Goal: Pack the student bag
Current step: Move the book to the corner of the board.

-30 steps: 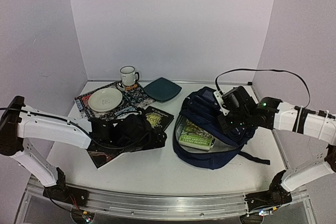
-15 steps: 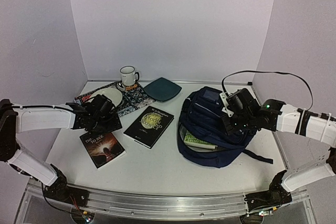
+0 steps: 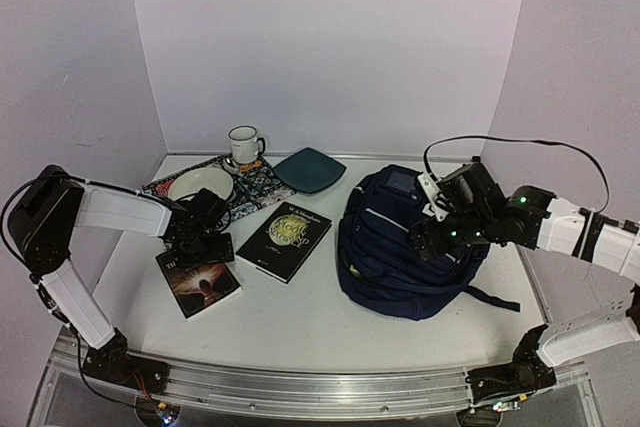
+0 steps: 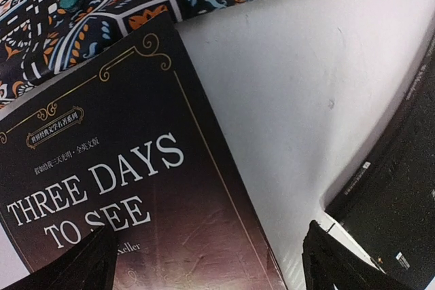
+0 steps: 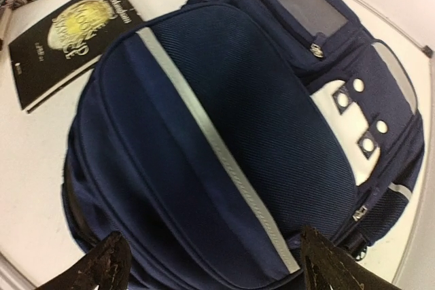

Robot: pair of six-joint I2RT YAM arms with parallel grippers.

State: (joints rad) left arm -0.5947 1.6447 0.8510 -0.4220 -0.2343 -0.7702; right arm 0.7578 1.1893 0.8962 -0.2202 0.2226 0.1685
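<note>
the student bag (image 3: 395,257) lay on the right of the counter (image 3: 300,322), flap (image 5: 224,134) down. the right hand (image 3: 430,237) hung over it, fingers spread, grasping nothing. the left hand (image 3: 202,243), likewise spread and empty, hovered low over the three days to see book (image 3: 203,285). that book wanted pinching by a free edge.

White tabletop (image 3: 300,319) fills the lower centre, plain and matte. Pale lilac back wall (image 3: 330,47) spans the top. Left side wall (image 3: 60,67) and right side wall (image 3: 590,57) angle in at the frame edges, booth-like. Aluminium rail (image 3: 300,387) runs along the bottom edge. Light is even and soft, with faint shadows on the tabletop.
</note>
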